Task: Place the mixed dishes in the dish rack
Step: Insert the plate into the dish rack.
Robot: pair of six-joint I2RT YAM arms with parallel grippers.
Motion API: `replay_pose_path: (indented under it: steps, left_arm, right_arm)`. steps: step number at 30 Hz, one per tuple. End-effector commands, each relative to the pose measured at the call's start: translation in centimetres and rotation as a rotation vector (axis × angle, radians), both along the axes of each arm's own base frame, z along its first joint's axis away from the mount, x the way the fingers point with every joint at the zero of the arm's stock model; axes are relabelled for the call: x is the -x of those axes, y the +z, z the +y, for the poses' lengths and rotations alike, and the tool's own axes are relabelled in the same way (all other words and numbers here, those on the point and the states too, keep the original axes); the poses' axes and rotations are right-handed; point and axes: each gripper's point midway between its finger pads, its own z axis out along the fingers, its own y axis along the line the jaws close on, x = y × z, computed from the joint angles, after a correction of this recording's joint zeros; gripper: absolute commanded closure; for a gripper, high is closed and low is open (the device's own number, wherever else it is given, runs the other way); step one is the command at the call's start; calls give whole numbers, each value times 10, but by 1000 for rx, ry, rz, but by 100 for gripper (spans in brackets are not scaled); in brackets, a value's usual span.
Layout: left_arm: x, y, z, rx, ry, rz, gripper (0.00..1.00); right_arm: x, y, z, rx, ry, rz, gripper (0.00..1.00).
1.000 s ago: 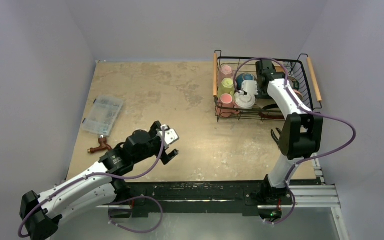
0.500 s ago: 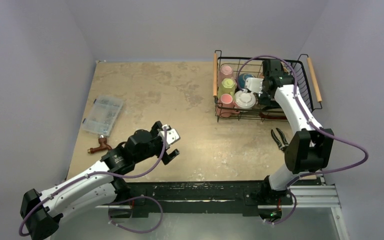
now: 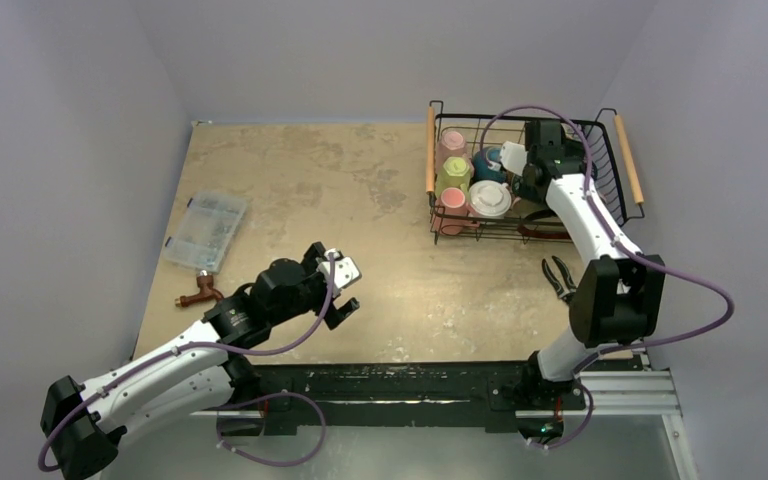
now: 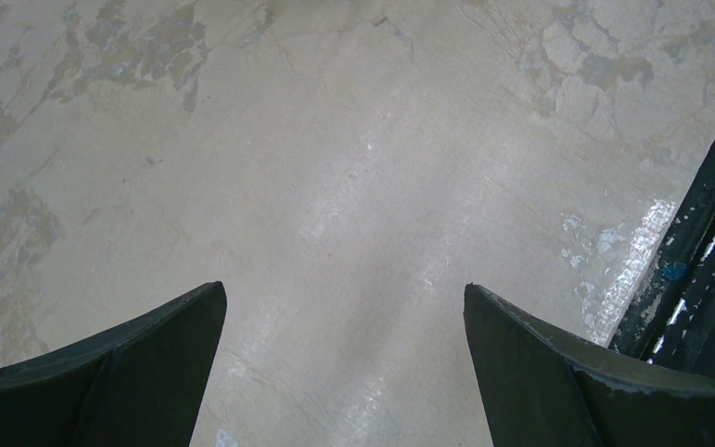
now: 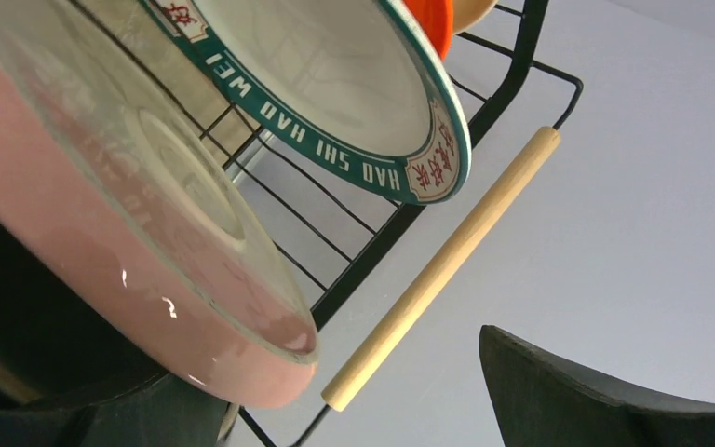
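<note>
Dish rack (image 3: 505, 236): a rectangular basket of thin black wire at the far right corner of the table (image 3: 360, 200), with a pale round wooden handle (image 3: 430, 150) along each short side. In its left part we count a pale pink mug (image 3: 451, 140), a yellow-green mug (image 3: 452, 172) and a salmon mug (image 3: 452, 198) in a row. A white mug (image 3: 489, 198) and a teal bowl (image 3: 490, 158) stand just beside them. The right arm reaches over the middle of the rack and hides most of its right half from above. There the right gripper (image 5: 354, 400) has its fingers spread wide and grips nothing. A glossy pale pink plate leans close over one finger. Behind that plate stands a white plate (image 5: 335, 84) with a lettered blue-green rim, then a sliver of red-orange plate (image 5: 438, 19). Black pliers (image 3: 558, 275) lie on the table just before the rack, beside the right arm. Well apart on the left we find a clear plastic compartment box (image 3: 206, 230) and, nearer, a small reddish-brown object (image 3: 196, 292). The left gripper (image 4: 344, 289) hangs open and empty over bare, mottled beige tabletop near the dark front rail (image 4: 708, 279).
</note>
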Motion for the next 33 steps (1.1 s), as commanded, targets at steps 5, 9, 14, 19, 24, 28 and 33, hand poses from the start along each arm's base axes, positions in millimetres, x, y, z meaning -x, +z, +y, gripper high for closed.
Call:
replay_pose_path:
  steps: [5, 9, 14, 19, 24, 28, 33]
  left_arm:
    - [-2, 9, -6, 39, 6, -6, 2]
    - [-2, 6, -5, 28, 10, 3, 2]
    - [-2, 3, -4, 19, 19, 14, 2]
    - [-2, -4, -4, 7, 25, 33, 2]
    - [0, -8, -2, 0, 28, 47, 2]
    - [1, -9, -1, 0, 31, 57, 3]
    - [-3, 0, 5, 4, 73, 42, 3]
  right_arm:
    - [-25, 48, -6, -98, -170, -302, 1]
    - [-27, 58, -9, -118, -241, -366, 1]
    - [-24, 62, -4, -196, -254, -405, 1]
    - [-15, 61, -1, -278, -299, -452, 1]
    - [-7, 54, 5, -340, -300, -467, 1]
    - [-2, 54, 14, -419, -287, -504, 1]
    - [3, 59, 24, -515, -269, -547, 1]
